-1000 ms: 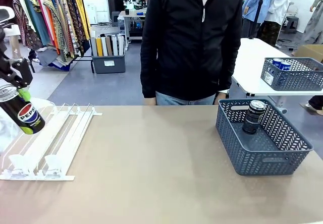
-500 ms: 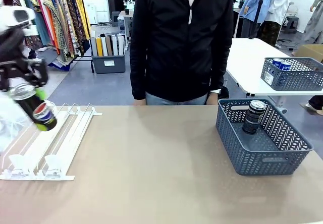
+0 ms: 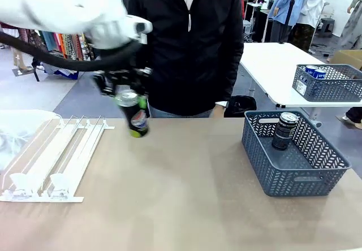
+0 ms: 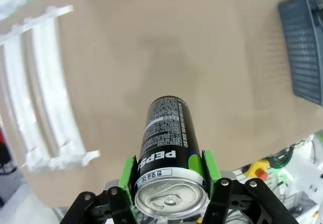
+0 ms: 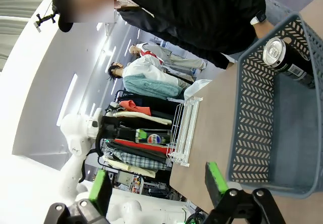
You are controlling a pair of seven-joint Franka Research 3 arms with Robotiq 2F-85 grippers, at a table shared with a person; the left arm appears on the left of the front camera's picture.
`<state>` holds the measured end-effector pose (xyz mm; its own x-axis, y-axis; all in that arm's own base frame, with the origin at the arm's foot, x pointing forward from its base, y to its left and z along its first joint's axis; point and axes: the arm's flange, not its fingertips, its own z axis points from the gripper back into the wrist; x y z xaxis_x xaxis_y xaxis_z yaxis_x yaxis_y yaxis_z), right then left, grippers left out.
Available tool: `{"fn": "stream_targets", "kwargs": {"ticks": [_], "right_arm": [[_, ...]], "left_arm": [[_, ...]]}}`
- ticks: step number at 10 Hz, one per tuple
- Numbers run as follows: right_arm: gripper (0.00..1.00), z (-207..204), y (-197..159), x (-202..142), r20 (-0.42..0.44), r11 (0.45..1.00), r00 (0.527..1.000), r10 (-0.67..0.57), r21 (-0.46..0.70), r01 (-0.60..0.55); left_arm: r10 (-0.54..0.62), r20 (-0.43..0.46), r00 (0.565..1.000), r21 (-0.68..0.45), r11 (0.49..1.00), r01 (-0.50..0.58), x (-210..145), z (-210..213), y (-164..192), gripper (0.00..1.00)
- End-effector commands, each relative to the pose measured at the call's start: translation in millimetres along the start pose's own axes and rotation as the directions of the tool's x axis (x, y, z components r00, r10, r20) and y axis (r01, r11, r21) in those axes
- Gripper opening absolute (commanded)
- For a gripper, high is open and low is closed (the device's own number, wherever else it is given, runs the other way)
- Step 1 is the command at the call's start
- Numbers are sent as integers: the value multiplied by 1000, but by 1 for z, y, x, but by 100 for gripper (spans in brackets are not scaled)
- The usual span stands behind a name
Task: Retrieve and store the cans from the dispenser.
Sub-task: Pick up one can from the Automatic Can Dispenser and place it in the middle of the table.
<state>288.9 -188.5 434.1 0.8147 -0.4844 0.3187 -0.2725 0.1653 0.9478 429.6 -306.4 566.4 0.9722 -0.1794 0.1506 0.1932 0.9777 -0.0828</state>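
At the desk's near-left edge lies the dispenser (image 3: 54,160). To the right of it, above the desk top, the left gripper (image 3: 129,95) is clamped on a Pepsi can (image 3: 136,118). Right gripper (image 5: 159,186) stands apart near the basket (image 3: 294,174), holding nothing.

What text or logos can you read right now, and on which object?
"PEPSI", white letters on the black can clamped in the left hand.
Fine white print higher on that can: too small to read.
Round Pepsi logo on the same can in the front view: no letters legible.
White label on the far grey basket: too small to read.
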Motion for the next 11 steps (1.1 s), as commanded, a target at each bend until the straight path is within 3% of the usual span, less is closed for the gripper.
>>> {"fn": "stream_targets", "kwargs": {"ticks": [1, 3, 5, 6, 10, 11], "right_arm": [[100, 0, 4, 2, -2, 1000, 1000, 5, 5, -5], [100, 0, 4, 2, -2, 1000, 1000, 5, 5, -5], [100, 0, 4, 2, -2, 1000, 1000, 5, 5, -5], [100, 0, 4, 2, -2, 1000, 1000, 5, 5, -5], [100, 0, 4, 2, -2, 1000, 1000, 5, 5, -5], [100, 0, 4, 2, -2, 1000, 1000, 5, 5, -5]], "left_arm": [[-43, -8, 999, 68, 997, 44, 31, -26, -42, 0], [-157, -28, 987, 56, 986, 158, 41, -80, -87, 0], [-270, -112, 956, 56, 959, 277, 47, -124, -111, 0], [-291, -171, 941, 30, 953, 300, 47, -141, -116, 0], [-266, -180, 947, 59, 958, 280, 51, -148, -114, 0], [-267, -182, 946, 70, 956, 284, 52, -148, -114, 38]]}}
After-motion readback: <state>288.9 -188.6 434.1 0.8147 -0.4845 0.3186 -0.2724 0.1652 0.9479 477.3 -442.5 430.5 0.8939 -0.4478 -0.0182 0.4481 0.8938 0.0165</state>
